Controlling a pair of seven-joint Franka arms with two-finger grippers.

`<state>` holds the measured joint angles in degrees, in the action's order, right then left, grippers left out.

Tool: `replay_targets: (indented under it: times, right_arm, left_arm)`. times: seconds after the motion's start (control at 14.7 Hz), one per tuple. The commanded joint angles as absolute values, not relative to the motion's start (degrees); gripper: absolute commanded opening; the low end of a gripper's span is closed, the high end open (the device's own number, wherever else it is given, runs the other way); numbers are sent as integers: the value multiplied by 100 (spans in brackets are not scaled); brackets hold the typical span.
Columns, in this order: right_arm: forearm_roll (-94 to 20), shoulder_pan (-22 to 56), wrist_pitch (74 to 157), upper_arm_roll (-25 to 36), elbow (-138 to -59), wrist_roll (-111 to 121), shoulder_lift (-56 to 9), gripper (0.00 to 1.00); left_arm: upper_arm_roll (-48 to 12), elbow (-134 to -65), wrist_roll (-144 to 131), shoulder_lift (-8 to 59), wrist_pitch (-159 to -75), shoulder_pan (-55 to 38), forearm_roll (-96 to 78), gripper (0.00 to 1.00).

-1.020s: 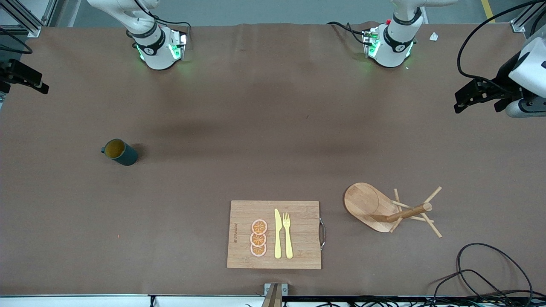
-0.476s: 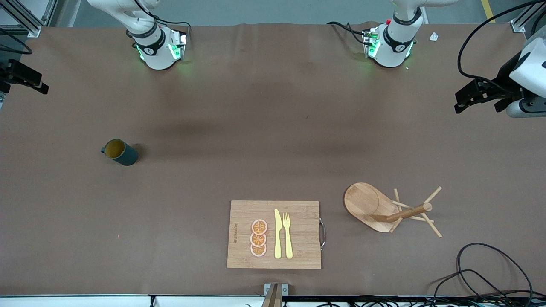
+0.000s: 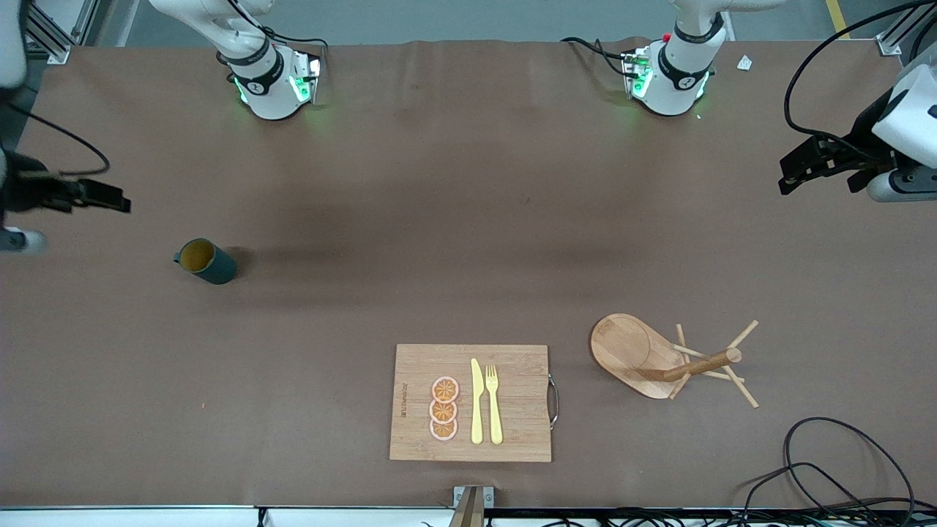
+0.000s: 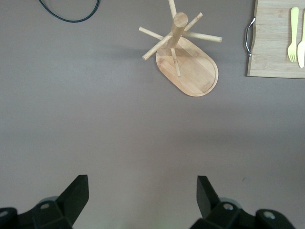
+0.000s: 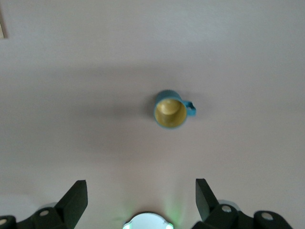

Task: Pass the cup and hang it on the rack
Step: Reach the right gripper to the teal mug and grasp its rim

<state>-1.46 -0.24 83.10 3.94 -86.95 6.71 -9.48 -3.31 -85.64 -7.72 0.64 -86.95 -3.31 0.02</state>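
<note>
The dark teal cup (image 3: 206, 261) with a yellow inside stands upright on the table toward the right arm's end. It also shows in the right wrist view (image 5: 170, 109), handle out to one side. My right gripper (image 3: 116, 200) is open and empty, up in the air over the table's edge beside the cup. Its fingers (image 5: 76, 198) are spread wide. The wooden rack (image 3: 662, 357) stands toward the left arm's end, and shows in the left wrist view (image 4: 183, 52). My left gripper (image 3: 794, 172) is open and empty, high over that end of the table.
A wooden cutting board (image 3: 471, 402) with a yellow knife, a fork and orange slices lies near the front edge, between cup and rack. A black cable (image 3: 834, 468) loops at the front corner by the left arm's end. Both arm bases stand along the back edge.
My right gripper has moved in over the table's edge, closer to the cup. My left gripper, the cup and the rack have not moved.
</note>
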Motion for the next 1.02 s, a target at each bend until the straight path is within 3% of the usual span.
replay_targets:
  times: [0.0,0.41,0.68,0.95]
  right_arm:
    - [-193,35,8978,352,-9286,1185,-949,100]
    - [-202,-412,10816,360,-11107,3099,-888,100]
    - [-211,-720,12459,369,-12223,4586,-940,100]
    - [-211,-703,13279,360,-12577,5017,-1264,90]
  left_arm:
    - [-334,-8525,-773,70,-8684,-334,79,100]
    - [-334,-8525,-773,79,-8684,-334,88,100]
    - [-334,-8525,-773,79,-8692,-343,97,100]
    - [-334,-8525,-756,79,-8692,-334,105,100]
